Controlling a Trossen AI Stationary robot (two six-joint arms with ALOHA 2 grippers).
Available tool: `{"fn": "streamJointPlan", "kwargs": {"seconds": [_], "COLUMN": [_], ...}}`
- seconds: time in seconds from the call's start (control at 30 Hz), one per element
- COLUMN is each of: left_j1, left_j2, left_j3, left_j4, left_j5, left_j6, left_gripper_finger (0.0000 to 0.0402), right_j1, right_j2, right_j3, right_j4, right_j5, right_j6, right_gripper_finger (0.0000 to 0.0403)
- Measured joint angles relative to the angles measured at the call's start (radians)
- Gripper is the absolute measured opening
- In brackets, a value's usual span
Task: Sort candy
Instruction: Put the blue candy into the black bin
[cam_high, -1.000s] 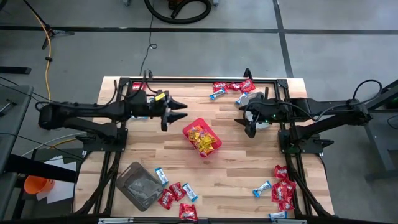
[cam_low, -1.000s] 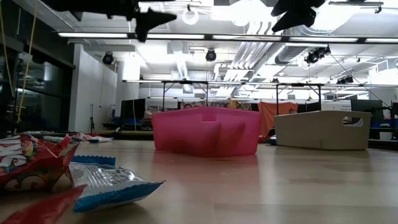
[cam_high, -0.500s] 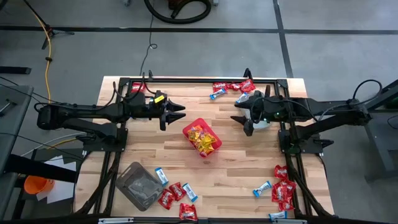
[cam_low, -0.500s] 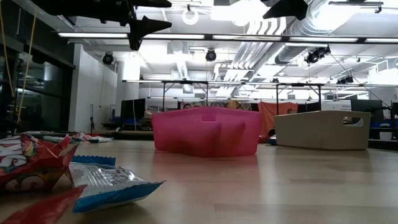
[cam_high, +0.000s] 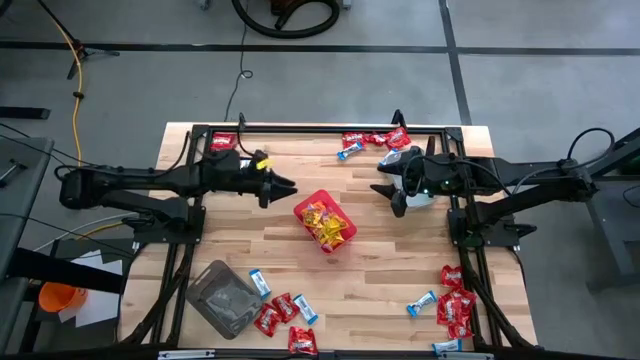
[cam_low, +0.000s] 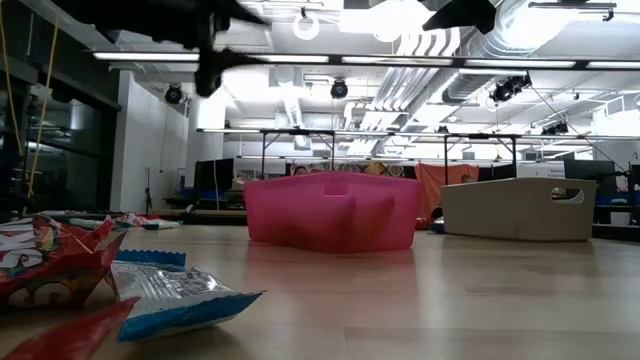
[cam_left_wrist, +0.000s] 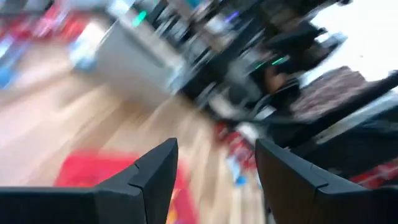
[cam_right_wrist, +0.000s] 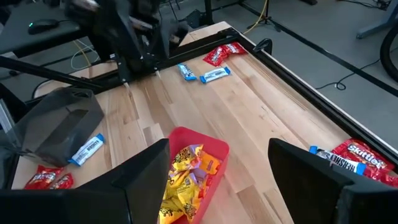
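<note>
Only the yellows are binned in my red bin (cam_high: 325, 224) so far (both grippers (cam_high: 283, 186) (cam_high: 390, 193) spread, empty), reds (cam_high: 457, 305) and blues (cam_high: 421, 302) still scattered.

- The yellow candy (cam_high: 325, 224) packets lie piled up inside the red bin (cam_high: 345, 214) in the middle of my tabletop (cam_high: 390, 270).
- Shiny red candy (cam_high: 457, 305) and blue-and-white candy (cam_high: 421, 302) packets lie flat in little bunches near the corners.
</note>
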Motion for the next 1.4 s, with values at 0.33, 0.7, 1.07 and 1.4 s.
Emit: {"fn": "streamJointPlan", "kwargs": {"seconds": [0.33, 0.7, 1.07, 1.4], "left_j1": [0.220, 0.383, 0.457, 0.514], "left_j2": [0.083, 0.218, 0.364, 0.487], "left_j3": [0.193, 0.064, 0.054, 0.059], "left_j4": [-0.954, -1.147, -1.025, -1.004], "left_j5": [-0.225, -0.338, -0.310, -0.314], "left_j6": [0.183, 0.371, 0.424, 0.433], "left_gripper_finger": [0.0202, 0.0202, 0.0202, 0.0202], "right_j1": [0.000, 0.000, -0.010, -0.018], "right_j2": [0.000, 0.000, 0.021, 0.060], "right_j3": [0.000, 0.000, 0.001, 0.001], "right_j4": [0.000, 0.000, -0.009, -0.011], "right_j5": [0.045, 0.046, 0.049, 0.031], "right_j6": [-0.003, 0.000, -0.001, 0.000], "right_gripper_finger": [0.0268, 0.0268, 0.0268, 0.0268]}}
